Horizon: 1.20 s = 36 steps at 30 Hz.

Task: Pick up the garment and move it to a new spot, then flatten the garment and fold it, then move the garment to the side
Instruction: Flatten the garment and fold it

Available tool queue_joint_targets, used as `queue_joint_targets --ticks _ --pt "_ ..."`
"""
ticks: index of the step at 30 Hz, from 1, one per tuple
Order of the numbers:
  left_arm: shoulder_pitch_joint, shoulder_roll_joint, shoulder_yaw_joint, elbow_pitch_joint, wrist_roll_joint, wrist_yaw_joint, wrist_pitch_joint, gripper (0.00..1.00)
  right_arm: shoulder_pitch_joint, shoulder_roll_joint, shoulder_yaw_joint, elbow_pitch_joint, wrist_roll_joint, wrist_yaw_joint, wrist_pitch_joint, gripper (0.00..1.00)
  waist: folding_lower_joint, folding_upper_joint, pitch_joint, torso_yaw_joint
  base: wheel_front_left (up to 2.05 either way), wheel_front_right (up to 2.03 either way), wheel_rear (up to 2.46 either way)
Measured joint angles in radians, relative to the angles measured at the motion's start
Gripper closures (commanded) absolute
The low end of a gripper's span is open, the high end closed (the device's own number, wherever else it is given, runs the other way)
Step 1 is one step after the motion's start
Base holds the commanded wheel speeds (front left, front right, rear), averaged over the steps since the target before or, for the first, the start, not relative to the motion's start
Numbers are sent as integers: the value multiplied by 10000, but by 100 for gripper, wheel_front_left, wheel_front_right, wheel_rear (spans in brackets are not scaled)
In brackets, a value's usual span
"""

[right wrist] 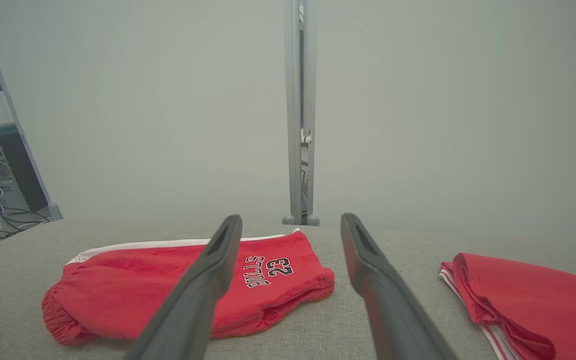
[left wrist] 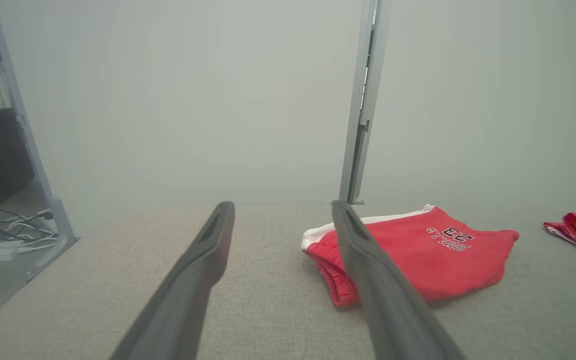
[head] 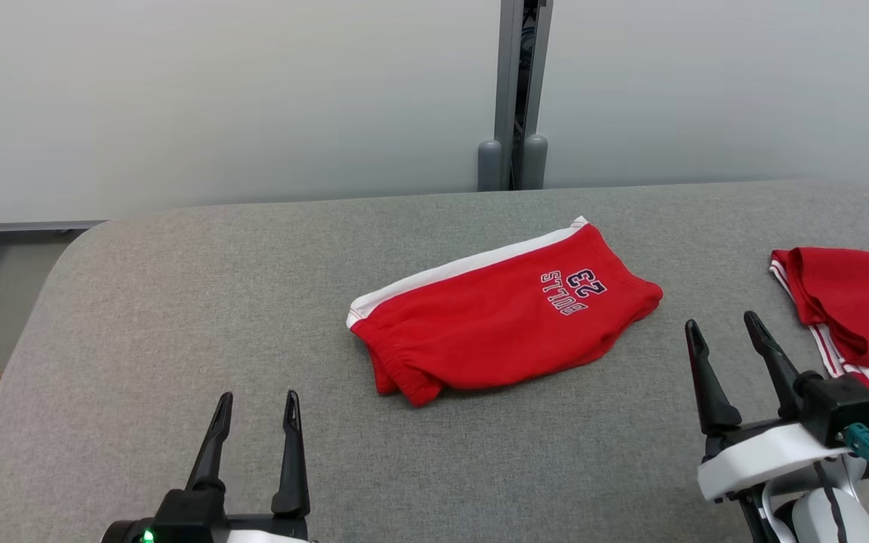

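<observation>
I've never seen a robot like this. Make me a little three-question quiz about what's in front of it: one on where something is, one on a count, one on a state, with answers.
1. Where do the red shorts with the white side stripe lie?
A. Near the middle of the grey fabric-covered table
B. On the floor
C. Hanging from a gripper

2. How many red garments are on the table?
A. One
B. Two
C. Four

3. How do the left gripper and right gripper stand?
A. Both open, holding nothing
B. Both shut on cloth
C. One open, one shut on the shorts

Answers:
1 A: the shorts rest folded near the table's middle.
2 B: a second red garment with white trim lies at the robot's right.
3 A: each gripper's fingers stand apart with nothing between them.
</observation>
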<state>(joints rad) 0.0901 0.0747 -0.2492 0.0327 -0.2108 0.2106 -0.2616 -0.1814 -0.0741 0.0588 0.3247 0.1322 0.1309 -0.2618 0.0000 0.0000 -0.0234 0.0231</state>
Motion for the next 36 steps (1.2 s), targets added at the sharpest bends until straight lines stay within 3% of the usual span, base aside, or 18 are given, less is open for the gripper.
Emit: queue_joint_targets --ticks 8,13,21,36 --pt "295 -188 -21 -52 403 -174 0 0 184 117 -548 640 1020 0 -2 0 0 0 -60 172 0 0 0" --pt "294 -221 -276 -71 587 -341 0 0 -678 79 -711 2313 2485 0 71 0 0 0 125 479 0 0 0" --pt "-114 -242 -585 -92 901 -616 0 0 -2910 -571 -401 4566 5210 0 1570 0 0 0 1006 943 0 0 0" --pt "-870 -245 -999 69 965 -838 0 0 -5505 -1452 -311 7929 6633 -2 2330 0 0 0 2582 1858 0 0 0"
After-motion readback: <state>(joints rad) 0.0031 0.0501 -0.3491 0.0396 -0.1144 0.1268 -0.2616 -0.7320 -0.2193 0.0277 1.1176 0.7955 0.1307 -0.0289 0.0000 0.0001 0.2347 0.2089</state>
